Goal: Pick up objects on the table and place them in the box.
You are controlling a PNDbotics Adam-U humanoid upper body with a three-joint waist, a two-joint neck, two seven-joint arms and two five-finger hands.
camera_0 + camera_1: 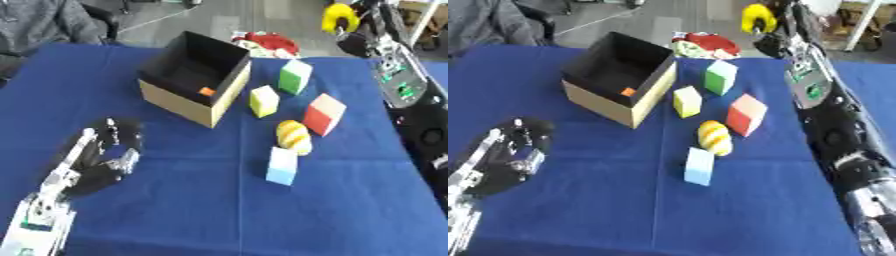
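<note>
Left eye view: my left hand [105,162] is raised above the blue worktop [201,215] near the lower left, fingers relaxed and open, holding nothing. The loose objects lie well apart from it, to its right: a pale blue block [282,166] nearest, standing with its long axis upright, a yellow rounded object [294,137] touching or just beside its top, then a red block [324,114], a yellow block [263,101] and a green block [295,76] farther back. The open box [188,102] sits beyond my left hand, between it and the yellow block; a small orange thing [206,91] already lies inside.

Right eye view: my right arm [824,100] comes down the right edge of the worktop, and its hand [767,20] is raised at the far end, beyond the blocks, fingers curled round a yellow object [753,17]. I judge the next carry runs leftward from there to the box, whose open top has free room.

Around us: grey floor, and a red-and-white thing [702,44] just past the worktop's far edge.
</note>
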